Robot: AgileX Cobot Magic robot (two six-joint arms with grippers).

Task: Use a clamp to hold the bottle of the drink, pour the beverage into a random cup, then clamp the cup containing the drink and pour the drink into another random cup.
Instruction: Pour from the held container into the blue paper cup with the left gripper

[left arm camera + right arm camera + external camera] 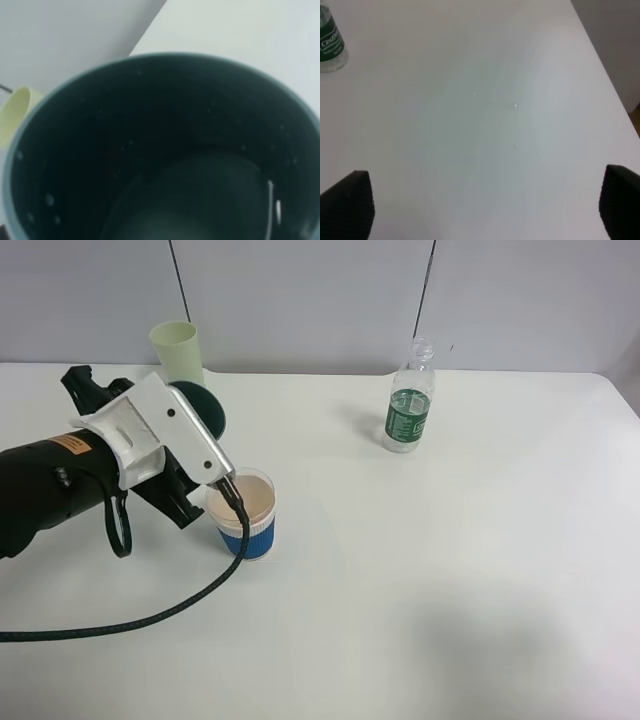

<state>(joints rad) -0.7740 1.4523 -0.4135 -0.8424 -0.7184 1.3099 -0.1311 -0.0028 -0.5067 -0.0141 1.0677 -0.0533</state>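
Note:
My left gripper (198, 420) is shut on the teal tumbler (208, 405), mostly hidden under the white wrist mount. The tumbler is tipped over, just behind and above the blue-sleeved cup (246, 514), which stands upright showing its peach inside. In the left wrist view the tumbler's dark green inside (160, 150) fills the frame, with small droplets on its wall; I cannot make out a stream of beverage. The bottle (409, 400) stands upright at the back right, cap off. In the right wrist view my right gripper (480, 205) is open over bare table, with the bottle (330, 42) far off.
A pale yellow-green tumbler (177, 350) stands at the back left, close behind the left arm, and shows beside the teal rim as the yellow tumbler (15, 115). A black cable (150, 615) trails across the table's front left. The right table edge (610, 75) is near my right gripper.

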